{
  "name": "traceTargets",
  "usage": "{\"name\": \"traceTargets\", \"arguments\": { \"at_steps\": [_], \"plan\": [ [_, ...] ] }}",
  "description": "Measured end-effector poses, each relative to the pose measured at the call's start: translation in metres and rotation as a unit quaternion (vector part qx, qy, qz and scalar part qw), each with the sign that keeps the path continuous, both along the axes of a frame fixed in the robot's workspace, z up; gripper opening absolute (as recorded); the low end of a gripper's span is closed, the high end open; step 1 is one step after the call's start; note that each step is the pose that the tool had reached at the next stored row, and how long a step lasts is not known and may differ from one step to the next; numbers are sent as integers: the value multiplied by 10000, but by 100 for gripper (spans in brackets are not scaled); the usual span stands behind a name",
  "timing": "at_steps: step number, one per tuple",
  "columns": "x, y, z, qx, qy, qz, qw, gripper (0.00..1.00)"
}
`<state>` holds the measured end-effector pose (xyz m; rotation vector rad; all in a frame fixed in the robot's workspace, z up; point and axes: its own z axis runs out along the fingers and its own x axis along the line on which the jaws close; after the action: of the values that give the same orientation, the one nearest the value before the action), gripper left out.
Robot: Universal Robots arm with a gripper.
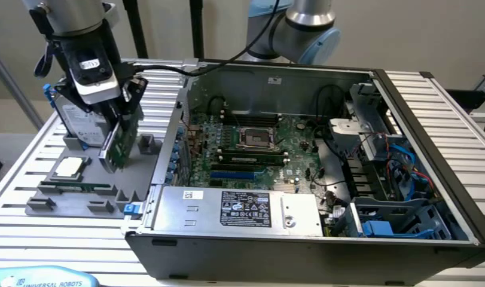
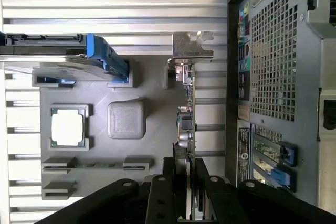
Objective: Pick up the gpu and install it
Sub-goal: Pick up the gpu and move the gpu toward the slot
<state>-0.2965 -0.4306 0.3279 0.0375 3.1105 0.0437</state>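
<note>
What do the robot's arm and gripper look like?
The arm is a silver-grey tube with rounded joints and a light-blue cap. The gripper is black, with black fingers; a labelled grey-white box sits on it, and black cables run from it.

Soft, even light is falling from overhead, leaving only faint shadows. The slatted desk [image 2: 105, 9] is glaring almost white in the wrist view. The computer case [image 1: 306, 254] is holding deeper shade inside, and the gripper [image 2: 185, 163] is showing as a near-black mass.
</note>
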Motion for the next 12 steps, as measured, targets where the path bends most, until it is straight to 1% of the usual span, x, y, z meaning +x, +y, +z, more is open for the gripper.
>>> {"name": "traceTargets", "arguments": {
  "at_steps": [5, 12],
  "plan": [
    [44, 0, 228, 0, 0, 11, 10000, 27],
    [161, 0, 544, 0, 0, 35, 10000, 27]
  ]
}}
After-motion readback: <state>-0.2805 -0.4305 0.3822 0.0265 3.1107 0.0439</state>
